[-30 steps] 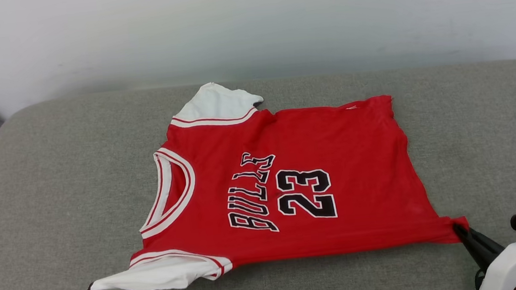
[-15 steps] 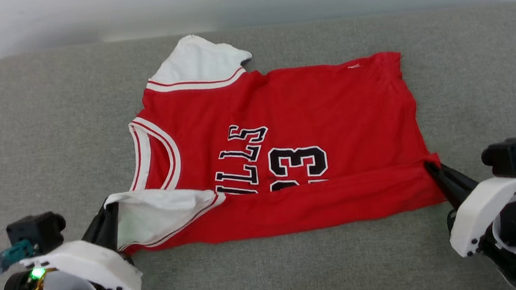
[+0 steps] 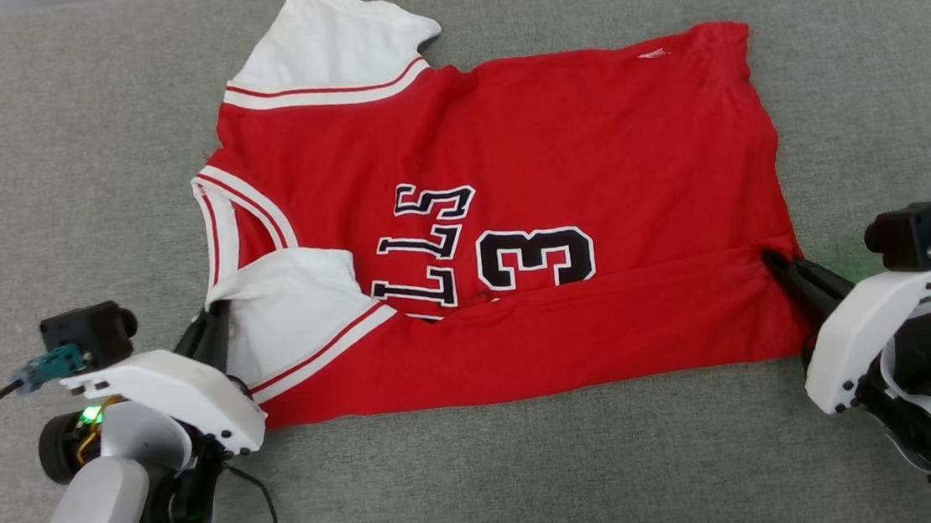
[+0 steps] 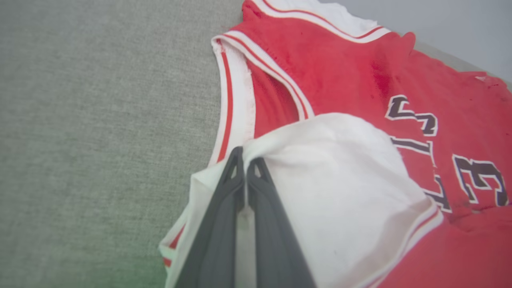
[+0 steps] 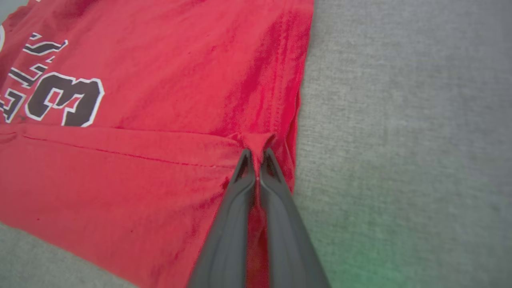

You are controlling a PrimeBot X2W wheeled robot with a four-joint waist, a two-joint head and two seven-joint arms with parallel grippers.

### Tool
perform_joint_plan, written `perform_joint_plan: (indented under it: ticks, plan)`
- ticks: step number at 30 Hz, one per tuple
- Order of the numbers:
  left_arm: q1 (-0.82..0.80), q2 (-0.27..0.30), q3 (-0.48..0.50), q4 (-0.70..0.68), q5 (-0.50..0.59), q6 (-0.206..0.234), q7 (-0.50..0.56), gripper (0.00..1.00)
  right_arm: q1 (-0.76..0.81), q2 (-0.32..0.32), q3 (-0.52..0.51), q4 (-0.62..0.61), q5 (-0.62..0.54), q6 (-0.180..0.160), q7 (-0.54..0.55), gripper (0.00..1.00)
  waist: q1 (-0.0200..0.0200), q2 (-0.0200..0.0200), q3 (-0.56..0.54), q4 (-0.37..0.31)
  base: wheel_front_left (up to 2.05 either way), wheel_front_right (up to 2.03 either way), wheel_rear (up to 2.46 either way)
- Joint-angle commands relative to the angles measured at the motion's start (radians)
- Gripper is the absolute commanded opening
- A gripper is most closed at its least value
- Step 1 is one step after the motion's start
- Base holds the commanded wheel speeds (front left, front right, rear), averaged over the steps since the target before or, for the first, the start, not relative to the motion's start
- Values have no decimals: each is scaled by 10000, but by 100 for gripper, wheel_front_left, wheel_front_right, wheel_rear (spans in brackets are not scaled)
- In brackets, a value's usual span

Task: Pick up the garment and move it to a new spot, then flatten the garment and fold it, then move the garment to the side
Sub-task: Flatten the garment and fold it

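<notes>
1. A red shirt [image 3: 590, 141] lies spread on a grey cushion [image 3: 44, 163], collar toward nine o'clock.
2. The left gripper [image 3: 213, 317], at seven o'clock, is clamped tight on the near white sleeve. The right gripper [image 3: 769, 258], at four o'clock, is clamped tight on the near hem corner.
3. Folding appears under way, with the near edge lapped over the print. The next move likely calls for releasing both corners where they are.

A: What carries everything here?
B: A grey woven surface [image 3: 40, 122], like upholstery.
A: And what lies on it?
B: The garment [image 3: 590, 141], red, print side up, collar to the left. Its far white sleeve [image 3: 320, 47] lies flat on the grey. Its near edge is folded back over the body, hiding part of the black-and-white print [image 3: 481, 252].
</notes>
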Motion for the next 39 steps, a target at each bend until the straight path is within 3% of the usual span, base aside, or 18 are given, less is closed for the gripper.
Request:
perform_joint_plan:
  ticks: [1,2,3,4,5,6,13,20,28,32,39]
  plan:
    - [-272,-48,-60,264,-81,-141,107,0,-174,50,127,151,91,-7,-46,0,-2,0,80,-43,0,0,0]
    - [-388,-61,-98,484,-131,-236,197,0,-211,81,191,264,115,-7,-59,15,-2,0,109,-66,0,0,0]
    - [-478,-96,-163,685,-212,-327,326,0,-241,87,264,348,112,-7,-81,42,-2,0,117,-82,0,0,0]
    - [-555,-130,-187,855,-262,-407,385,21,-266,86,335,412,128,-7,-110,100,-2,0,111,-97,0,0,0]
    - [-602,-147,-204,1012,-307,-460,455,47,-303,91,403,467,155,-7,-138,100,-2,0,92,-115,0,0,0]
    - [-646,-152,-223,1137,-332,-507,475,100,-340,59,475,463,120,-7,-241,100,-2,0,63,-134,0,0,0]
    - [-657,42,-66,1702,-490,-622,424,100,-153,86,219,5,-106,-7,-1594,100,-2,0,-463,-251,0,0,0]
    - [-178,920,238,1076,-641,-434,1053,100,640,672,-680,-944,-683,-7,-2737,100,-2,0,-1357,-461,0,0,0]
    - [625,2620,220,-763,-1176,-181,3605,100,1594,1231,-1202,-2234,-1236,-5,-2333,100,-2,0,-1870,-783,0,0,0]
    - [1243,3255,285,-1375,-1715,165,4909,100,1821,1408,-1221,-2740,-1283,-5,-2115,100,-2,0,-1681,-1069,0,0,0]
    - [1894,3204,507,-1523,-2615,615,5727,100,1841,1673,-1222,-2965,-1261,-5,-1928,100,-2,0,-1002,-1517,0,0,0]
